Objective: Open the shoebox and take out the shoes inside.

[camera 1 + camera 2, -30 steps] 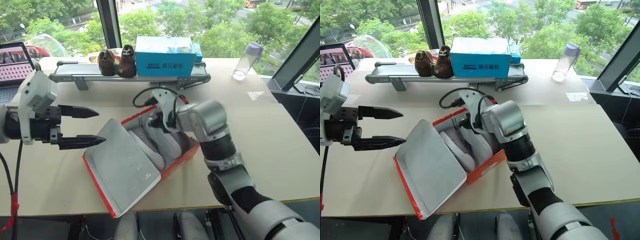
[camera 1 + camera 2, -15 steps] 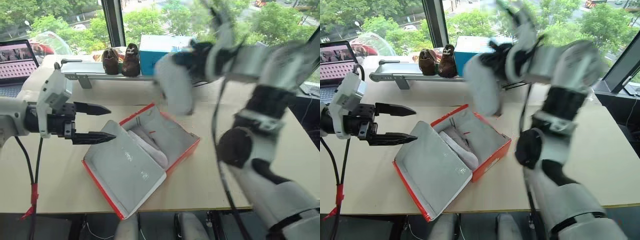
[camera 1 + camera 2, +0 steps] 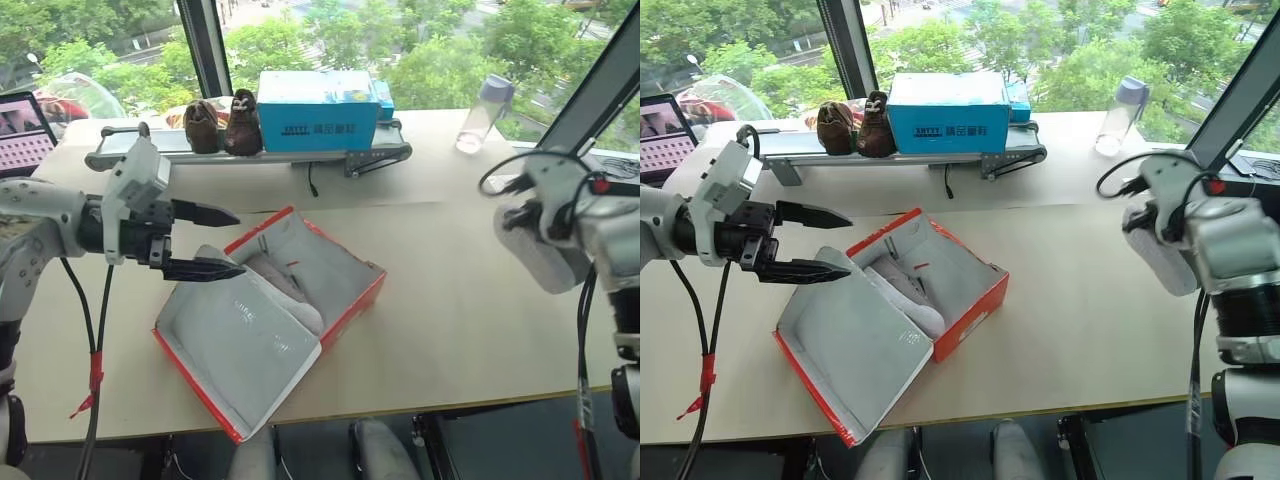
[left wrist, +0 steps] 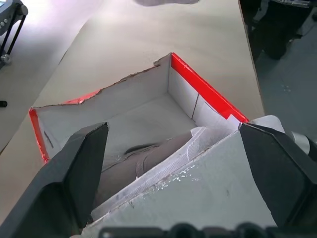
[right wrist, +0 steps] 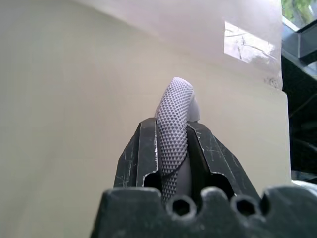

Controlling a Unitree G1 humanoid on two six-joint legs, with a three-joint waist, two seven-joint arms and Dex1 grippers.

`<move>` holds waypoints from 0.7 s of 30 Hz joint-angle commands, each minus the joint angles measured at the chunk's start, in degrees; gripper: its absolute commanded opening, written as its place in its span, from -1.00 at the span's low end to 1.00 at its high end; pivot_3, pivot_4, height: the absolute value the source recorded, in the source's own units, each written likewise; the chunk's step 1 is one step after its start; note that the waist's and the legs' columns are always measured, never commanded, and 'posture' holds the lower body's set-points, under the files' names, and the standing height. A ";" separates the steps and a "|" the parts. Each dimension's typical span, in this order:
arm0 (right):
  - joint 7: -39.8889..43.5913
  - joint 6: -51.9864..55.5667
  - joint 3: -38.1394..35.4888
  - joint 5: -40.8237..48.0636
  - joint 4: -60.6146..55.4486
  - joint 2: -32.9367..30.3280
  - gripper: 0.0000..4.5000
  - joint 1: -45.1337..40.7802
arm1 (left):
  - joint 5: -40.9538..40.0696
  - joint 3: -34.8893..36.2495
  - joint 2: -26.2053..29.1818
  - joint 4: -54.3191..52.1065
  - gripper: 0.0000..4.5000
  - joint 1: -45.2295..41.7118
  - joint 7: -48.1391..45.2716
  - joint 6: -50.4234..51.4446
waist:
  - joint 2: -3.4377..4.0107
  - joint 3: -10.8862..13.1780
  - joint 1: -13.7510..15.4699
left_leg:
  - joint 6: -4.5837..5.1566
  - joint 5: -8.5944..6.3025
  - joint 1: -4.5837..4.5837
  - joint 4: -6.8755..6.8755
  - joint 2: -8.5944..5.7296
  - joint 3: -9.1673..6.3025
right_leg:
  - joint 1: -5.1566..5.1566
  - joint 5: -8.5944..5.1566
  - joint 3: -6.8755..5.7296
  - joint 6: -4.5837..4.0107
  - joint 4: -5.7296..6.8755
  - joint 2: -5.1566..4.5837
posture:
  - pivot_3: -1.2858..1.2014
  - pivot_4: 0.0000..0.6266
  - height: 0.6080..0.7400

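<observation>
On the pale tabletop [image 3: 450, 300] by the windows, the red shoebox [image 3: 300, 290] lies open. One grey sneaker [image 3: 1160, 255] is pinched in the right hand [image 3: 1152, 232]; the other [image 3: 285, 290] lies just beside the spread left hand [image 3: 215, 243], its length running away from it.

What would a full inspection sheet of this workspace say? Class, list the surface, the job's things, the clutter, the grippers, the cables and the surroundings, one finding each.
Surface: pale wooden table, bare to the right of the box.
Job's things: red shoebox open, lid folded toward the table's near edge; one grey shoe lies inside; the other shoe is off to the right, above the table.
Clutter: blue box, brown shoes, plastic bottle, laptop.
Grippers: left gripper open, over the lid's far edge; right gripper shut on the shoe's sole.
Cables: black cable on the table.
Surroundings: windows, green trees outside.
</observation>
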 commanded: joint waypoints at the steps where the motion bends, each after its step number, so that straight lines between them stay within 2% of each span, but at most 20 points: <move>1: -1.88 -8.88 1.29 -4.85 1.16 3.28 -0.82 0.59 | 0.20 1.23 0.47 0.07 1.00 -1.12 -0.62 -0.12 | 0.00 0.00 0.15 | 0.00 0.00 -0.01 0.00 0.00 0.02 | 0.00 0.00 0.01 0.01 0.00 0.00 | 0.03 -0.52 1.00; 3: -1.80 -7.64 0.50 -3.70 -0.48 7.66 -0.82 1.16 | 0.25 1.35 0.80 -0.29 1.00 -0.90 -0.59 0.22 | -0.01 0.00 0.21 | 0.00 -0.01 -0.05 0.01 0.00 0.03 | -0.03 0.00 0.03 0.02 -0.02 -0.01 | 0.03 -0.52 1.00; 5: -1.08 -4.84 -1.27 -1.99 -3.15 10.61 -0.40 1.18 | 0.22 1.56 1.12 -0.52 1.00 -0.70 -0.62 0.47 | -0.02 0.01 0.18 | 0.00 -0.01 -0.06 0.02 0.00 0.04 | -0.04 0.01 0.04 0.03 -0.01 0.00 | 0.03 -0.52 1.00; 8: 1.74 1.35 -3.38 0.46 -8.05 11.85 -0.06 0.28 | -0.02 2.29 1.91 -1.04 1.00 -0.22 -0.56 1.05 | -0.02 0.01 0.44 | 0.00 -0.01 -0.07 0.07 0.00 0.04 | -0.03 0.03 0.05 0.07 0.03 0.00 | 0.03 -0.52 1.00; 10: 3.36 3.84 -4.00 1.10 -9.74 11.12 0.29 -0.90 | -0.14 2.66 2.25 -1.30 1.00 0.07 -0.58 1.33 | -0.02 0.01 0.78 | 0.00 -0.01 -0.09 0.08 0.00 0.04 | -0.02 0.03 0.04 0.07 0.03 -0.01 | 0.03 -0.52 1.00; 14: 5.08 17.75 -11.51 7.84 -12.67 13.51 0.91 -10.82 | -0.29 3.72 3.37 -1.78 1.00 1.13 -0.53 1.78 | 0.05 0.07 1.58 | 0.00 -0.01 -0.15 0.14 -0.02 0.06 | -0.05 0.03 0.06 0.07 0.02 -0.02 | 0.03 -0.52 1.00; 15: 5.09 20.60 -13.38 9.62 -12.89 14.77 0.99 -12.80 | -0.28 3.86 3.48 -1.80 1.00 1.25 -0.43 1.77 | 0.06 0.08 1.60 | 0.00 -0.01 -0.15 0.15 -0.01 0.07 | -0.08 0.05 0.08 0.07 0.03 -0.01 | 0.03 -0.52 1.00; 18: 5.74 37.54 -27.76 19.60 -11.23 26.03 0.99 -22.68 | -0.23 4.51 3.92 -1.84 1.00 1.77 -0.32 1.87 | 0.06 0.07 1.47 | 0.01 -0.01 -0.13 0.13 0.05 0.06 | -0.08 0.05 0.06 0.06 0.07 0.04 | 0.03 -0.52 1.00; 20: 6.77 42.83 -31.46 26.08 -10.30 29.53 0.99 -23.72 | 0.10 4.68 4.13 -1.65 1.00 2.06 -0.25 1.70 | 0.03 0.06 1.47 | 0.03 -0.02 -0.12 0.11 0.07 0.05 | -0.07 0.17 0.07 -0.14 0.12 0.07 | 0.03 -0.52 1.00; 21: 5.98 43.44 -30.66 29.30 -10.39 30.55 0.99 -22.42 | 0.39 4.93 4.51 -1.61 1.00 2.56 -0.36 1.48 | -0.06 0.00 1.62 | 0.04 -0.03 -0.12 0.10 0.06 0.04 | -0.06 0.27 0.05 -0.31 0.14 0.07 | 0.03 -0.52 1.00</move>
